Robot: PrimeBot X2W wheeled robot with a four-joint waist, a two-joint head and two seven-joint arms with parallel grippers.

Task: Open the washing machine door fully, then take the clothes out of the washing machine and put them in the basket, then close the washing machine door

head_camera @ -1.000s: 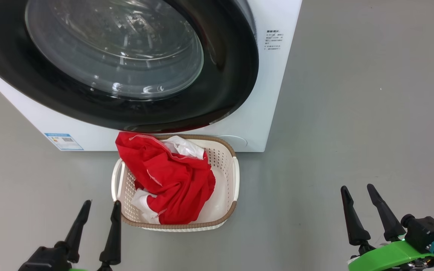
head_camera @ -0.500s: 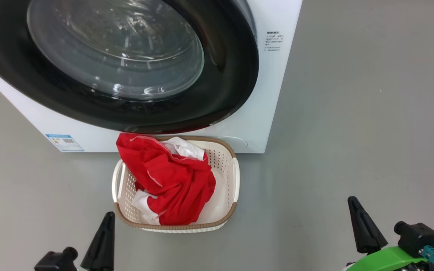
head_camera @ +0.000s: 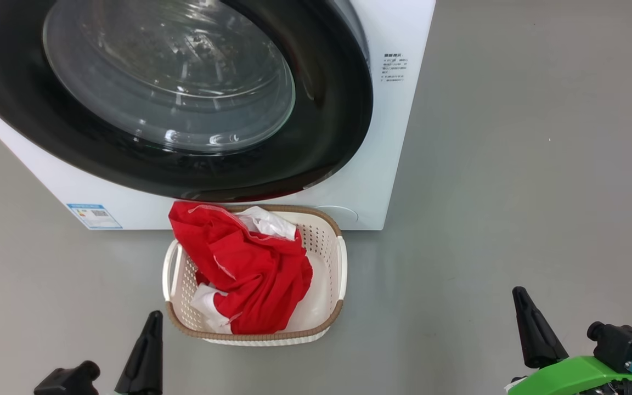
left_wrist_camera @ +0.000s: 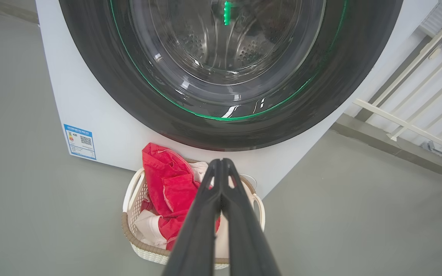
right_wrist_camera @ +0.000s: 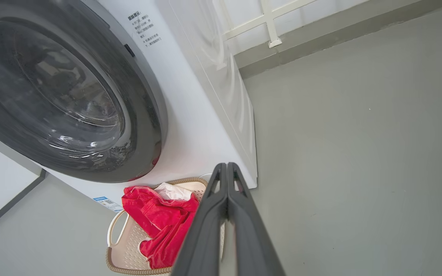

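My left gripper [left_wrist_camera: 221, 163] and right gripper [right_wrist_camera: 226, 165] are both pinched closed on nothing, low on either side of the basket [head_camera: 322, 241]. It stands on the floor [head_camera: 513, 192] just in front of the washer [head_camera: 398, 137], with the red clothes [head_camera: 250, 269] heaped in it. The door [head_camera: 327, 109] looks pressed to the front, but I cannot tell whether it latched; if not, it could swing back out, and a red fold draped over the basket's far rim could slip out if I bump the basket.

The clothes [head_camera: 250, 269] in the basket [head_camera: 327, 258] before the washing machine [head_camera: 387, 137]
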